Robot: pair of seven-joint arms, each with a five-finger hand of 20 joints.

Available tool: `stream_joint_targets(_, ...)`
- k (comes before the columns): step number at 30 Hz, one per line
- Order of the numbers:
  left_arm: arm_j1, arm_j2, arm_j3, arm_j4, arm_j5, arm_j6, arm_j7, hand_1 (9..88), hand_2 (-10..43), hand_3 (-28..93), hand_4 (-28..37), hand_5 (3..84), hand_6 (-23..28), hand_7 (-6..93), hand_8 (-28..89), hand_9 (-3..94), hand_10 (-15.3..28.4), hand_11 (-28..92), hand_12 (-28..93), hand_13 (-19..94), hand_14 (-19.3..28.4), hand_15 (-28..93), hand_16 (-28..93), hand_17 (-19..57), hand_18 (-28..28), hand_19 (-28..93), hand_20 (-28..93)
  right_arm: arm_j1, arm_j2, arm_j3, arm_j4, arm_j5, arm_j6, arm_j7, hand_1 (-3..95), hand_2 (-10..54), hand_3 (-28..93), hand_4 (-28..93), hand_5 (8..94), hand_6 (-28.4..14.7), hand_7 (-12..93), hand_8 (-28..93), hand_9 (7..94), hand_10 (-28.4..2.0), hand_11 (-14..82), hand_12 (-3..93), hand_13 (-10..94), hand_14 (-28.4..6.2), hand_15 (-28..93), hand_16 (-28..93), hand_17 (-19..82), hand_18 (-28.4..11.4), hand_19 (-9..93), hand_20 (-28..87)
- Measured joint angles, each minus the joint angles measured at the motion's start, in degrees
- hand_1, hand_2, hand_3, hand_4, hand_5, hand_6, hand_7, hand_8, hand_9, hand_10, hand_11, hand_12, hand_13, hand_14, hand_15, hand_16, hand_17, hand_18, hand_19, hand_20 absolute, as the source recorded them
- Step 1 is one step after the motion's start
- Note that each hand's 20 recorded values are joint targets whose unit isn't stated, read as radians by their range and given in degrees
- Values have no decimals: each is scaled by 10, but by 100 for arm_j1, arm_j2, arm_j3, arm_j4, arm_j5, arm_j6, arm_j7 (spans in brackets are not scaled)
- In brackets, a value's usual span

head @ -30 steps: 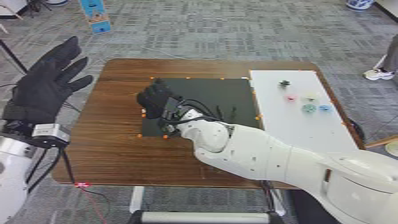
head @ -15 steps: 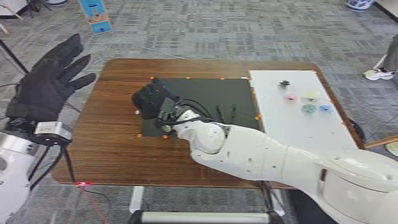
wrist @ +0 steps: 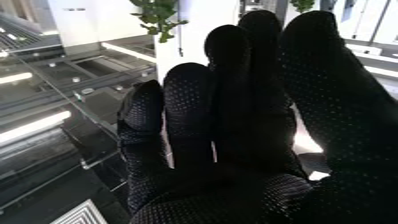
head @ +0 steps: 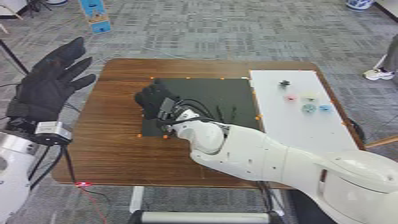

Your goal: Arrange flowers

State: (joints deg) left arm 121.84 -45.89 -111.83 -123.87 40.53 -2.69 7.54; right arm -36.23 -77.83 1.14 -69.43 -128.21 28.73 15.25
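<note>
Fingers are spread and straight on the robot's left hand [head: 46, 90], its thumb standing well away from them, held up beside the left edge of the brown table [head: 111, 145]. A white box [head: 53, 130] sits at that wrist, and a small red piece [head: 83, 184] is at the table's near left corner. Farther off on the floor stands a blue panel [head: 94, 15]. Next comes the right hand [head: 153, 98], over the left part of the black mat [head: 200, 90]; whether it touches the mat I cannot tell. In the right wrist view the right hand [wrist: 222, 165] is mostly closed, fingers bent with slim gaps between them and the thumb upright beside them, and past them are green leaves [wrist: 160, 17] and bright ceiling lights [wrist: 34, 128]. Orange markers [head: 165, 136] run around the mat. Two thin dark pieces [head: 233, 113] lie on the mat beside the right forearm, side by side and apart. Right of the mat is the white board [head: 302, 132], and the flowers are on its far half: a dark green one [head: 284, 83] farthest off, a pink one [head: 290, 98] just nearer, then a pale yellow one [head: 310, 95], with a green one [head: 309, 108] nearer and a blue one [head: 325, 108] just beside that, rightmost.
</note>
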Motion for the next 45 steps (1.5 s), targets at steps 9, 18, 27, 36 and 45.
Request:
stream_joint_targets(9,100,-17,-93,-27,0,2,8,239,-95,632,-283,215,-7,162,-97,179,56,89,202,163,81,75,77,-109,184,364,76,-64,137,166,-293,-96,-235,69,450,-95,798,-283,524,29,389,-112,588,-87,399,534,510,-96,782,387,250,-171,791,561)
stream_joint_targets(18,284,-107,-199,-79,0,8,15,237,-95,637,-283,217,-3,166,-98,180,62,94,199,160,88,79,75,-111,186,362,78,-324,465,913,-1226,-127,-1764,-1,457,-95,848,-233,328,14,204,-132,652,-102,534,501,600,-101,826,412,309,-209,877,570)
stream_joint_targets(27,293,-123,-193,-80,1,11,27,235,-95,654,-283,231,17,163,-95,175,85,112,191,127,129,121,62,-130,194,361,83,-560,395,1635,-1111,117,-3545,-214,386,-28,914,-95,261,3,177,-144,794,-82,675,392,771,-79,888,373,481,-226,932,719)
stream_joint_targets(36,251,-111,-117,-76,2,12,43,237,-95,658,-283,234,22,164,-97,173,92,121,182,119,137,131,54,-133,195,355,91,-494,103,1744,-515,197,-4327,-237,307,24,932,42,257,-5,176,-146,817,-71,677,413,801,-75,892,384,521,-226,932,753)
stream_joint_targets(45,163,-80,-38,-68,3,12,54,240,-92,660,-283,240,32,166,-99,173,117,134,172,103,162,145,56,-142,200,345,104,-387,9,1720,-544,179,-4480,-251,258,64,932,127,334,12,196,-159,847,-61,692,410,828,-68,901,387,549,-226,932,774)
